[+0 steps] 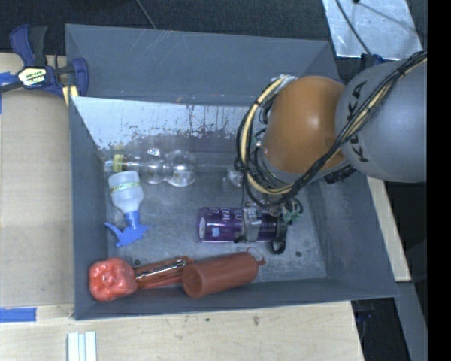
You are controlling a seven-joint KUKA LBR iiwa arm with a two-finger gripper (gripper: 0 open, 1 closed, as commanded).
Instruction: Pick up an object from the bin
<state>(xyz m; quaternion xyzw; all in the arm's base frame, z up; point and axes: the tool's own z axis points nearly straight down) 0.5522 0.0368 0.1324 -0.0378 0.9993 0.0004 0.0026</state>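
My gripper (264, 226) is low in the bin's middle right, under the arm's orange cover. It is right at the right end of a small purple container (219, 225) that lies on its side on the bin floor. Whether the container is gripped I cannot tell. Just below it lies a brown-red cylinder (219, 274), slightly tilted, along the bin's front wall. A clear plastic bottle (165, 168) lies up and to the left, near the back wall.
A white bottle with a blue nozzle (126, 205) lies at the left. A red crumpled ball (111, 279) and a red-handled tool (161, 271) sit in the front left corner. The arm and its cables cover the bin's right part.
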